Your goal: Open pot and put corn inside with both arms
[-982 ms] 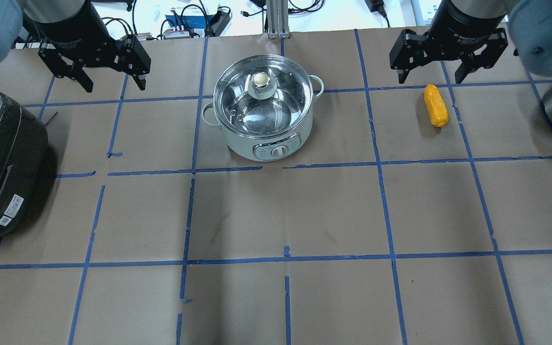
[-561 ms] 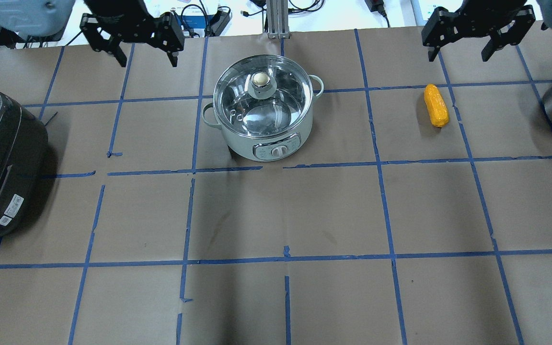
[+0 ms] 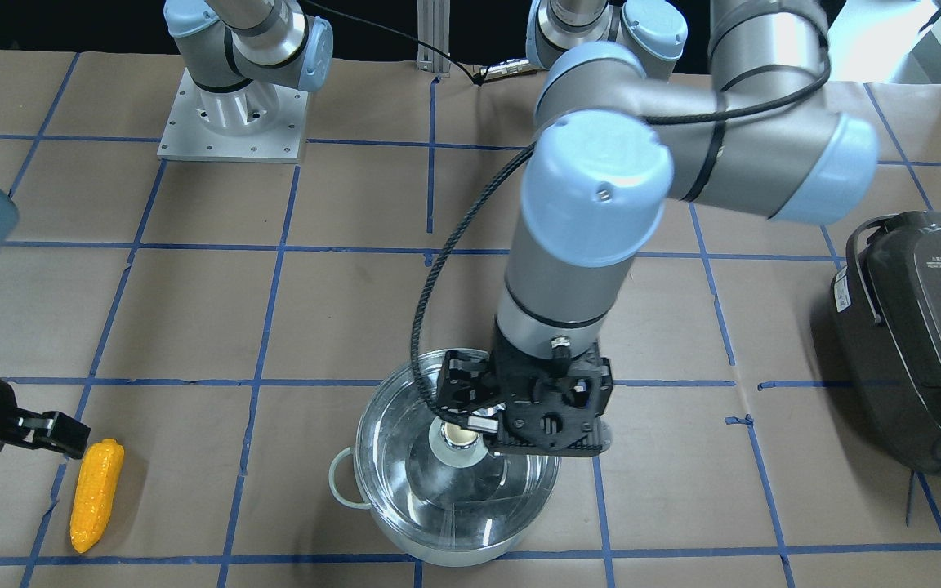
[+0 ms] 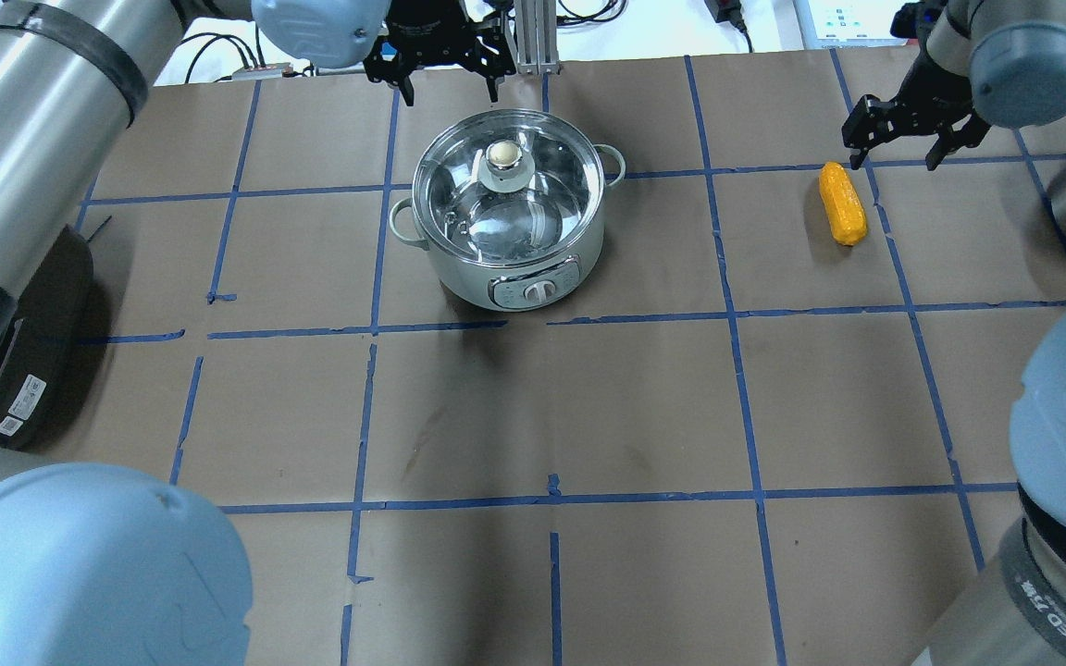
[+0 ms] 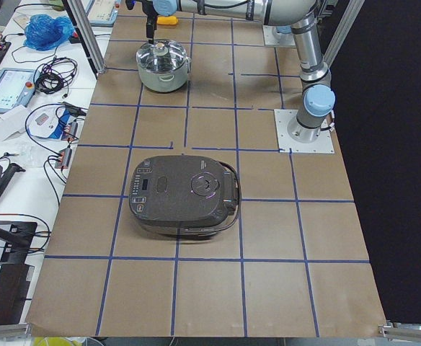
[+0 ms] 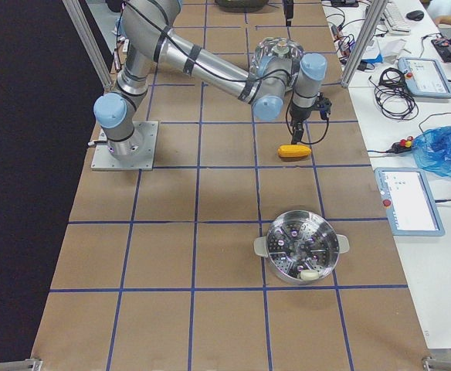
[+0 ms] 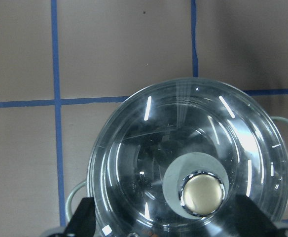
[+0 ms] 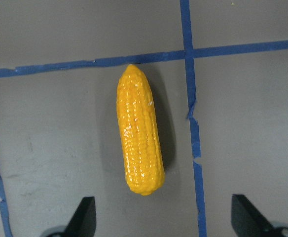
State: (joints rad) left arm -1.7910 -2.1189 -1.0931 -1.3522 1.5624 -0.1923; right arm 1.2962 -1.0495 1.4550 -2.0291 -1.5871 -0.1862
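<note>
The steel pot [image 4: 505, 222] with mint handles stands at the far middle of the table, its glass lid [image 4: 533, 199] on and the knob [image 4: 502, 155] upright. My left gripper [image 4: 445, 79] is open and hovers above the lid. In the left wrist view the knob [image 7: 201, 194] sits right of centre, between and below the fingers. The corn [image 4: 842, 203] lies flat on the table to the right. My right gripper [image 4: 894, 159] is open well above the corn. The right wrist view shows the corn [image 8: 139, 143] ahead of the open fingers, untouched.
A dark grey rice cooker [image 3: 920, 343] sits at the table's left end, partly under my left arm. A steel steamer pot [image 6: 303, 247] stands at the right end, near the right arm. Blue tape lines grid the brown paper table.
My left gripper has swung right to above the pot lid. My right gripper has dropped lower toward the corn. Both stay open; pot and corn have not moved.
</note>
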